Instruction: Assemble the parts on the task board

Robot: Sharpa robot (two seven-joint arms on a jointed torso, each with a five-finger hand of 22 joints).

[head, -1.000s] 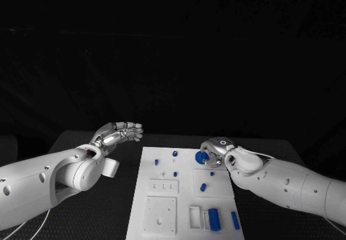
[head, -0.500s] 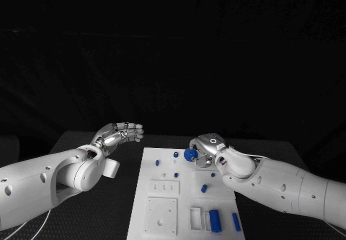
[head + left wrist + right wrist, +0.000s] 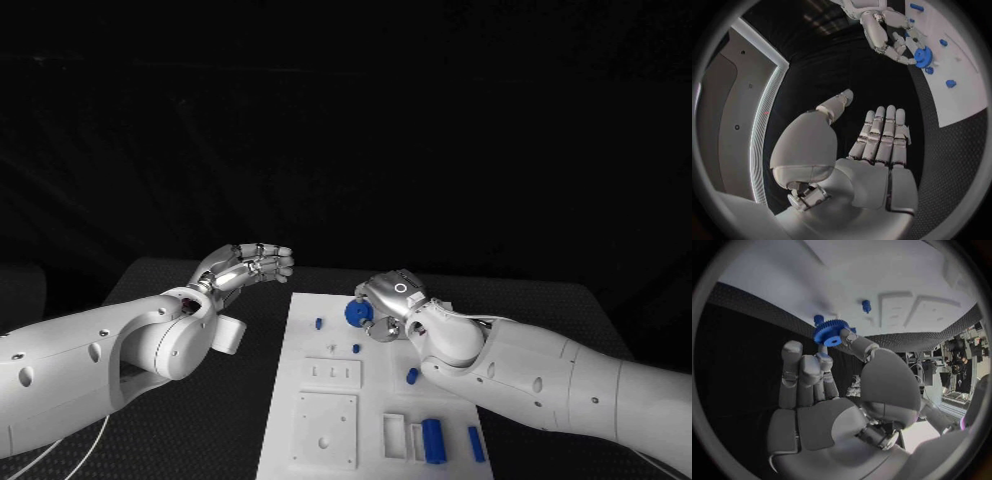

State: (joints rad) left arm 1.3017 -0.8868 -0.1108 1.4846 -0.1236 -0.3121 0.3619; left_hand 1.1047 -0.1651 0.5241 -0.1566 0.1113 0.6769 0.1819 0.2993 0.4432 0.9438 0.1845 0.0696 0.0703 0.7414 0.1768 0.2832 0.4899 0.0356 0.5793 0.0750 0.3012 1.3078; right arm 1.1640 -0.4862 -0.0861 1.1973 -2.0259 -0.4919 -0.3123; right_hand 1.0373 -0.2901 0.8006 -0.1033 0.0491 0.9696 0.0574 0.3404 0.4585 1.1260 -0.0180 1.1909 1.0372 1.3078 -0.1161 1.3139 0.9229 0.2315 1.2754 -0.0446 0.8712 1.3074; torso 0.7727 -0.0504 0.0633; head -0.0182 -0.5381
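Gear held over the board's far end

Above the far end of the white task board [image 3: 325, 400], the right robot hand [image 3: 387, 297] pinches a small blue toothed gear [image 3: 356, 313]. Left of the board, the left robot hand [image 3: 245, 263] hovers empty, fingers loosely apart, over the black table [image 3: 216, 440].

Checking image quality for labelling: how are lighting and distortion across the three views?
Head view: dark surround, the task board bright and readable, the blue gear in the right robot hand sharp. Left wrist view: strong fisheye, the board edge bends; the open left robot hand evenly lit. Right wrist view: same bending, gear crisp, board pale with low contrast.
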